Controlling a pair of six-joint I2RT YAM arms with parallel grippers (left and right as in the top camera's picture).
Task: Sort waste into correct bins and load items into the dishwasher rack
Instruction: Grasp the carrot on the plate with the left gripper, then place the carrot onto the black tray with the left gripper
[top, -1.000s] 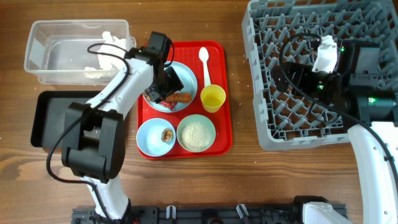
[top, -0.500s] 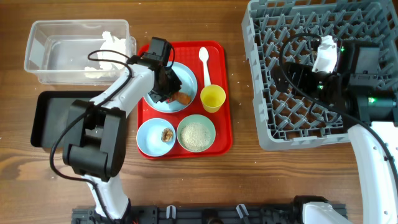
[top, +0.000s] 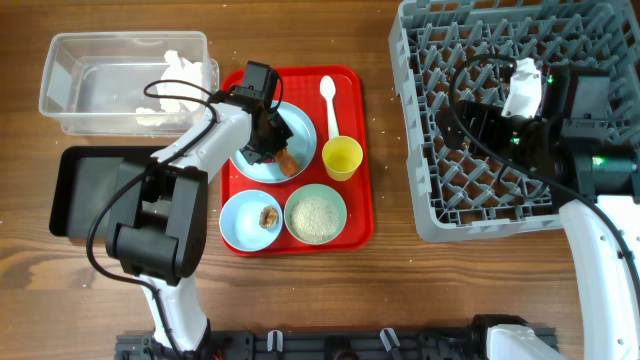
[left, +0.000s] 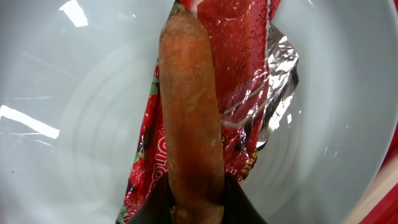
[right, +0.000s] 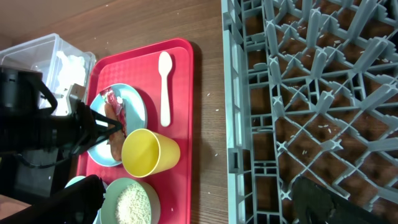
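Near the middle of the brown wood-grain table (top: 400, 290), which fills the overhead view, a red serving tray (top: 355, 215) carries a light blue bowl (top: 242, 222) holding a brown scrap (top: 268, 216). Just beside it stands a rice bowl (top: 292, 200) filled with white rice grains (top: 316, 214). Farther along the tray, the left gripper (left: 189, 202) is over a light blue plate (left: 74, 124). Its dark fingers (left: 155, 208) are closed around one end of an orange carrot (left: 189, 112) lying across a red snack wrapper (left: 239, 74) on the plate. A yellow cup (top: 342, 158) stands upright just beside the plate, with a white plastic spoon (top: 328, 100) beyond it. Off the tray's left side lies a shallow black tray (top: 85, 190). Beyond that sits a clear tub (top: 70, 85) with a crumpled white napkin (top: 180, 75) inside. On the right, a big grey dishwasher rack (top: 440, 190) of upright pegs reaches the far edge. Above it, the right gripper (right: 196, 186) hangs with its jaws spread wide, holding nothing.
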